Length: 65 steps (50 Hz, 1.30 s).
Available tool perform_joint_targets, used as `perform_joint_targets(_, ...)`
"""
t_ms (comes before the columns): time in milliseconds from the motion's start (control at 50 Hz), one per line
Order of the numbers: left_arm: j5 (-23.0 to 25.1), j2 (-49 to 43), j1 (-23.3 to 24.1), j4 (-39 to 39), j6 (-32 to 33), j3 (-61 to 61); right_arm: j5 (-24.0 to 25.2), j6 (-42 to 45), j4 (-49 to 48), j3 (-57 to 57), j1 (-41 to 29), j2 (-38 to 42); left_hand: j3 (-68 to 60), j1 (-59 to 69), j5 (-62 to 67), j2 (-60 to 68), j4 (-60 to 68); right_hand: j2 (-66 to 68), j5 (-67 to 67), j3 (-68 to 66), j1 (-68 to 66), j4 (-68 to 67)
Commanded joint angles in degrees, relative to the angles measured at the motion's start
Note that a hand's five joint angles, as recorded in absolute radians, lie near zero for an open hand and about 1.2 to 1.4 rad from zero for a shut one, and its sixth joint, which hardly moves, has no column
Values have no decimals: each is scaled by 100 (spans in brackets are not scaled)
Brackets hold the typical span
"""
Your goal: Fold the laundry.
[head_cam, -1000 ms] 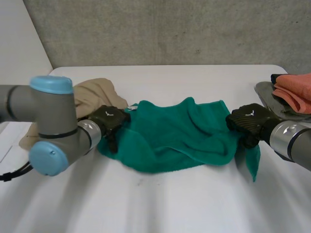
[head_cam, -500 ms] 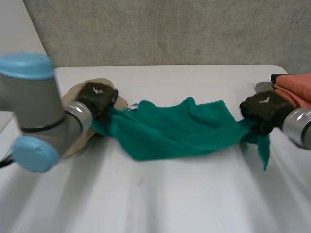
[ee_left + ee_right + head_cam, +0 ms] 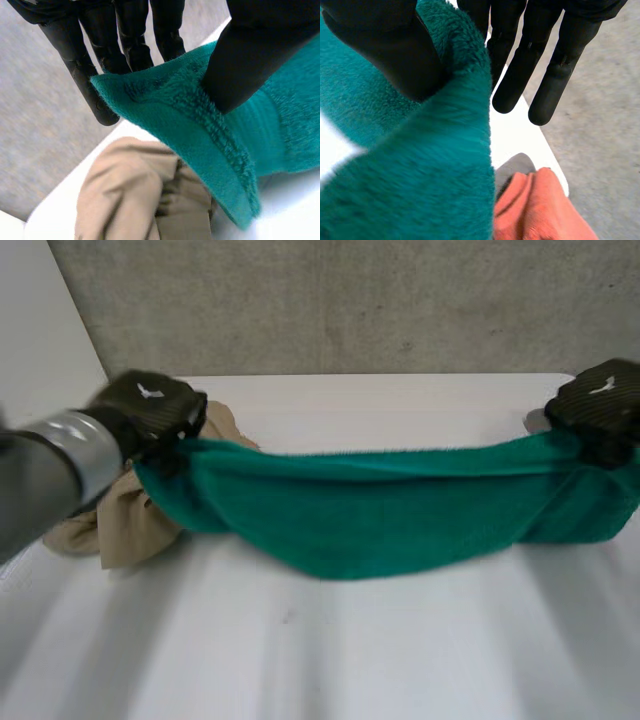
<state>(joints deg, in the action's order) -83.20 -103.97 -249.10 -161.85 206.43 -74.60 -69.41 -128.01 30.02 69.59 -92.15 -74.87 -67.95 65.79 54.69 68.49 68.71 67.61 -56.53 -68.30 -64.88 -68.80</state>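
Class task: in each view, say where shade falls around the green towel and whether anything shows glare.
Head view: soft shade on the white table beneath the sagging green towel; no glare. Left wrist view: the beige cloth is dark in its folds under the towel. Right wrist view: the orange cloth is evenly lit.

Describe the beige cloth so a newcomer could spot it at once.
On the white table, a green towel hangs stretched between the left robot hand and the right robot hand. By the left one lies a crumpled beige cloth. It is the only tan piece, unheld; the orange cloth lies by the right one.
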Motion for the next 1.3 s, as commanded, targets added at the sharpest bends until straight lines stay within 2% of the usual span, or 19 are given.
perform_joint_targets(20,-240,-1458,19,-1575,160,945,-984,-373,-1530,-751,-548,1306,-1205,1421,1531,1151,1129,1239,-1347,-1169,-1512,-1120)
perform_joint_targets(60,-310,-1617,19,-2155,134,1297,-1232,-479,-2015,-1087,-628,1492,-1205,1421,1531,1151,1129,1239,-1347,-1169,-1512,-1120)
perform_joint_targets(100,-381,-1679,28,-3078,38,1693,-1496,-681,-2823,-1561,-690,1616,-1205,1421,1531,1151,1129,1239,-1347,-1169,-1512,-1120)
perform_joint_targets(140,-390,-1679,19,-3754,-50,1878,-1549,-874,-3473,-1755,-690,1616,-1205,1421,1531,1151,1129,1239,-1347,-1169,-1512,-1120)
perform_joint_targets(160,-416,-1671,2,-4454,-146,2053,-1532,-1101,-4164,-1817,-681,1555,-1205,1421,1531,1151,1129,1239,-1347,-1169,-1512,-1120)
perform_joint_targets(220,-591,-1574,1,-5485,-418,2186,-1471,-1681,-5474,-1696,-646,1293,-1205,1421,1531,1151,1129,1239,-1347,-1169,-1512,-1120)
perform_joint_targets(240,-618,-1556,10,-5532,-472,2186,-1453,-1858,-5820,-1625,-611,1213,-1205,1421,1531,1151,1129,1239,-1347,-1169,-1512,-1120)
perform_joint_targets(320,-697,-1469,10,-5385,-683,2108,-1313,-2307,-6438,-1300,-532,984,-1205,1421,1531,1151,1129,1239,-1347,-1169,-1512,-1120)
perform_joint_targets(460,-698,-1214,54,-4918,-903,1344,-970,-2308,-5535,-746,-496,896,-1205,1421,1531,1151,1129,1239,-1347,-1169,-1512,-1120)
perform_joint_targets(640,-539,-941,370,-4794,-1141,-833,-698,-2238,-4216,614,-505,992,-1205,1421,1531,1151,1129,1239,-1347,-1169,-1512,-1120)
perform_joint_targets(800,-504,-959,616,-4759,-1114,-2504,-653,-1983,-3653,1687,-392,1124,-1205,1421,1531,1151,1129,1239,-1347,-1169,-1512,-1120)
perform_joint_targets(980,-478,-888,801,-4707,-1009,-3272,-609,-1657,-3459,2216,-189,1124,-1205,1421,1531,1151,1129,1239,-1347,-1169,-1512,-1120)
perform_joint_targets(1020,-478,-827,792,-4646,-948,-3272,-574,-1666,-3467,2251,-171,1115,-337,553,663,283,261,1239,-1347,-1169,-1512,-1120)
perform_joint_targets(1040,-478,-731,766,-4558,-878,-3263,-539,-1692,-3485,2269,-163,1107,1034,-818,-707,-1087,-1109,1239,-1347,-1169,-1512,-1120)
perform_joint_targets(1100,-434,-537,670,-4382,-719,-3193,-504,-1745,-3494,2287,-154,1072,3562,-3346,-3236,-3616,-3638,1239,-1347,-1169,-1512,-1120)
perform_joint_targets(1120,-382,-389,591,-4207,-614,-3106,-486,-1780,-3503,2304,-154,1045,5003,-4787,-4676,-5056,-5078,1239,-1347,-1169,-1512,-1120)
perform_joint_targets(1140,-346,-326,547,-4110,-561,-3061,-486,-1815,-3511,2313,-154,1036,5583,-5367,-5257,-5637,-5659,1239,-1347,-1169,-1512,-1120)
perform_joint_targets(1300,286,-220,-261,-2941,-420,-2016,-442,-1912,-3599,2392,-154,1001,5795,-5579,-5469,-5849,-5871,1239,-1347,-1169,-1512,-1120)
